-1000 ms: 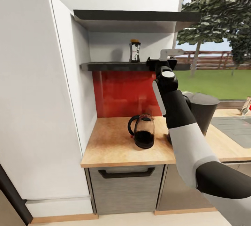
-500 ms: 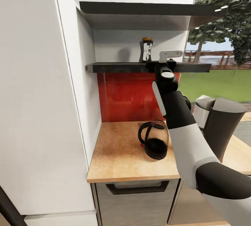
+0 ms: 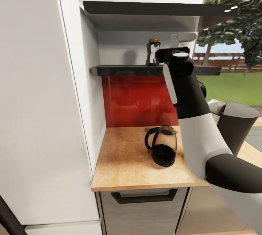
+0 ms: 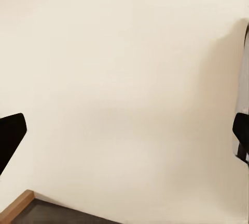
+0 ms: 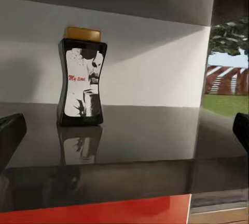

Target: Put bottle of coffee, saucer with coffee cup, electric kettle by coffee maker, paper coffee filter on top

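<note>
Since half a second earlier the right arm had lifted, so the right gripper (image 3: 162,54) stood at shelf height instead of just under the shelf edge, just right of the dark hourglass-shaped coffee bottle with an amber lid (image 3: 153,52). The bottle was upright on the dark glossy kitchen shelf (image 3: 123,69), toward its far side, untouched. Its black-and-white label read "My time" in red (image 5: 78,78). In the right wrist view the jaws were spread wide, a fingertip (image 5: 10,130) at either edge, holding nothing. The left gripper (image 4: 124,135) faced a plain cream floor, jaws likewise wide and empty. Below, the glass electric kettle with black handle (image 3: 162,150) sat on the wooden surface (image 3: 123,162), the dark grey coffee maker (image 3: 236,124) to its right
</note>
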### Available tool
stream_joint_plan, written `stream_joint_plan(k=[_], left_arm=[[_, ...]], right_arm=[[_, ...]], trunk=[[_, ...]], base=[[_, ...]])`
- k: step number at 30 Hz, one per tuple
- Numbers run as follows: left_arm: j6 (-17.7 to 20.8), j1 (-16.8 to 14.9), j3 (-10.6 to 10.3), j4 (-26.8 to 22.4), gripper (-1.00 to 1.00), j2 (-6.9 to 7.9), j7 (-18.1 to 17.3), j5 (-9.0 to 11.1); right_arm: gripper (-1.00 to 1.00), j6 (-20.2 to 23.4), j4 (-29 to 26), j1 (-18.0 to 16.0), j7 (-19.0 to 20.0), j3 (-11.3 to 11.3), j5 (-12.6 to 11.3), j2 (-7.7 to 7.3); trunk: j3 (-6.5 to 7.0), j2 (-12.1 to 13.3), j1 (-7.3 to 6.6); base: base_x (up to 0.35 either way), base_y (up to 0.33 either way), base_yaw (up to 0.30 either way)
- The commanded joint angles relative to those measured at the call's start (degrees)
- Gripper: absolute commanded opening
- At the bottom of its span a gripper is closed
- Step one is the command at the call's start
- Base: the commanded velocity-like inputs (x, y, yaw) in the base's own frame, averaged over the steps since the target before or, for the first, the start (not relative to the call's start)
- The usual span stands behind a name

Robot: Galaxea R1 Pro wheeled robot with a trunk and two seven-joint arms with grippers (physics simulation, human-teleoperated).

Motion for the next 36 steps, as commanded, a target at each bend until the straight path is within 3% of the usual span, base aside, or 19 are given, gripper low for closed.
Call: stream_joint_plan(k=[1,5,10,36], left_arm=[[0.44,-0.04,0.44,0.1,1.0,-0.01,0.24,-0.58],[3.03,-0.03,0.44,0.11,1.0,-0.1,0.2,-0.58],[3.69,-0.03,0.44,0.11,1.0,-0.03,0.17,-0.58],[5.34,1.29,0.27,0.11,1.0,-0.23,0.18,-0.67]], right_arm=[[1.0,0.99,0.13,-0.76,-0.01,0.07,-0.06,0.0],[1.0,3.14,-0.54,-1.84,-0.02,0.07,-2.78,0.0],[1.0,3.61,-2.49,-2.02,-0.09,0.06,-4.04,0.0],[1.0,3.71,-2.54,-1.96,-0.11,-0.1,-3.95,0.0]], trunk=[[-0.07,-0.07,0.03],[-0.07,-0.07,0.03],[-0.07,-0.07,0.03],[-0.07,-0.07,0.03]], base=[[0.0,0.0,0.0],[0.058,0.0,0.0],[0.247,0.021,0.0],[0.159,0.043,0.0]])
